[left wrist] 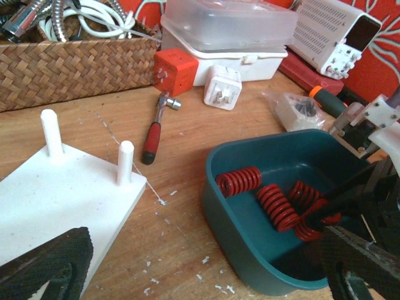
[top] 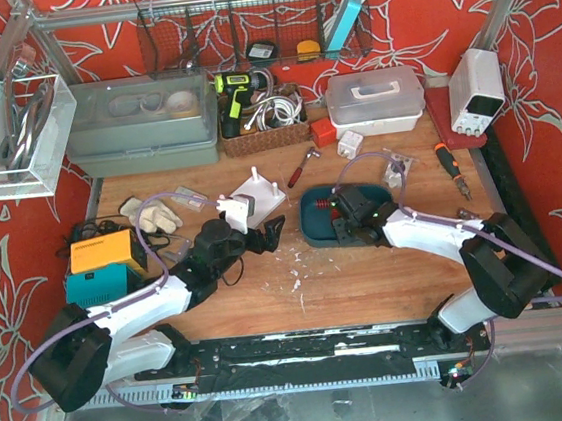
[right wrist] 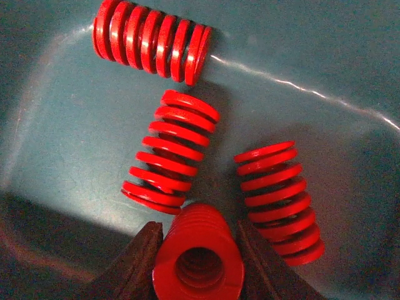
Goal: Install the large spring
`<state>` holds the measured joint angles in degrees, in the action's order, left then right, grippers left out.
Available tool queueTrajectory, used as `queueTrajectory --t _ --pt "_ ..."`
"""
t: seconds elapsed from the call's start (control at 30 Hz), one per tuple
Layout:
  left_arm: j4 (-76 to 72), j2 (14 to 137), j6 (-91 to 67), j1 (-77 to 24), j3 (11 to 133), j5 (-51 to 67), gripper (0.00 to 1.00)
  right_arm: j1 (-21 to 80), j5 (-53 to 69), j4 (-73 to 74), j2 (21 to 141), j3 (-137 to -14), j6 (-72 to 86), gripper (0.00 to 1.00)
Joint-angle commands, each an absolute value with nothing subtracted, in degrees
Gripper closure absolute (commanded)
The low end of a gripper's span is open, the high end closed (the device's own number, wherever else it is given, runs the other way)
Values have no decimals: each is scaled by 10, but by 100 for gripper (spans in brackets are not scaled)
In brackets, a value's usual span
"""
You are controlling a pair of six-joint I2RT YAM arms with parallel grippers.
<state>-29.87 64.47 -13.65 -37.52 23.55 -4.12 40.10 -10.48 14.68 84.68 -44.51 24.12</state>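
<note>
A teal tray (top: 312, 231) holds several red springs. In the right wrist view, three springs lie on the tray floor (right wrist: 312, 62): one at the top (right wrist: 150, 40), one in the middle (right wrist: 169, 153), one at the right (right wrist: 278, 194). My right gripper (right wrist: 199, 232) is down in the tray and shut on a fourth red spring (right wrist: 199, 265), seen end-on between both fingers. It also shows in the top view (top: 348, 226). The white base plate (top: 259, 195) with two upright pegs (left wrist: 125, 161) lies left of the tray (left wrist: 231, 219). My left gripper (top: 264, 237) is open and empty between plate and tray.
A red-handled ratchet (left wrist: 153, 134), a red cube (left wrist: 176, 70) and a white plug (left wrist: 222, 87) lie behind the plate. A wicker basket (left wrist: 69, 69), a clear lidded box (left wrist: 228, 31) and a power supply (top: 475, 87) stand at the back. White chips (top: 292, 265) litter the wood.
</note>
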Motion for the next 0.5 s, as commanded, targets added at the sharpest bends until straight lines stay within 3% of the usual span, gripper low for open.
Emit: queueTrajectory --t 0.0,0.13,0.47 --pt "-330 646 -126 -377 229 -35 4 401 -130 168 822 -459 212 84" --pt "-367 639 -111 -378 209 -25 18 400 -132 205 788 -486 203 100" --pt "-521 595 14 -407 124 66 39 410 -59 291 683 -538 158 100"
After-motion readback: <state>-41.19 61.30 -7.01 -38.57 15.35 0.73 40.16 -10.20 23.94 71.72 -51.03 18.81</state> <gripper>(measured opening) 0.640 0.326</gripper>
